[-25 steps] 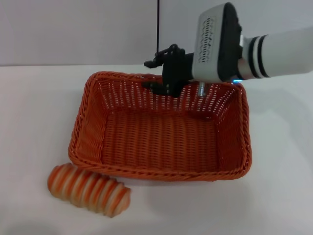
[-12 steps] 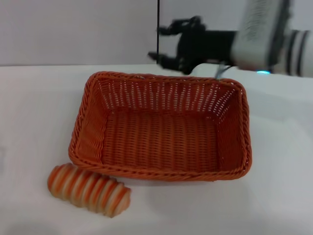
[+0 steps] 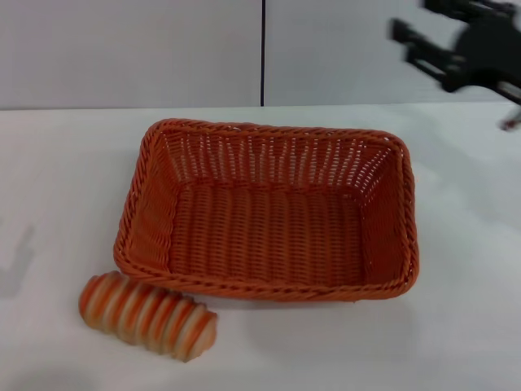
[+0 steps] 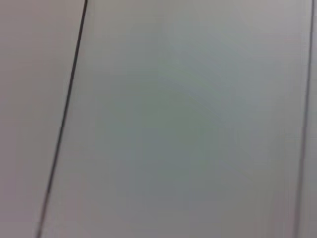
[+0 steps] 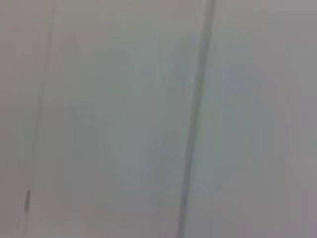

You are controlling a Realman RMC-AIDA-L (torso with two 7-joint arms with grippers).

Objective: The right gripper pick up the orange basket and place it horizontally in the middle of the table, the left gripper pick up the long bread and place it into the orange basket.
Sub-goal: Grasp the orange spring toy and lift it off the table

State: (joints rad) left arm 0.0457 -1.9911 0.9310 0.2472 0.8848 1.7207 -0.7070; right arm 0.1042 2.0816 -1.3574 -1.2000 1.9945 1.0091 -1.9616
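Note:
The orange basket [image 3: 269,216] lies long side across the middle of the white table [image 3: 472,244], with nothing inside it. The long bread [image 3: 148,315], striped orange and cream, rests on the table just off the basket's near left corner. My right gripper [image 3: 417,23] hangs high at the far right, above and behind the basket's far right corner. It is open, holds nothing and is well apart from the basket. The left gripper is out of view. Both wrist views show only a grey wall.
A grey wall with a dark vertical seam [image 3: 263,53] stands behind the table. A faint shadow [image 3: 16,261] falls on the table at the left edge. Bare tabletop lies on both sides of the basket.
The right gripper has left the basket's far rim, risen and swung away to the upper right. The basket and the bread have stayed where they were.

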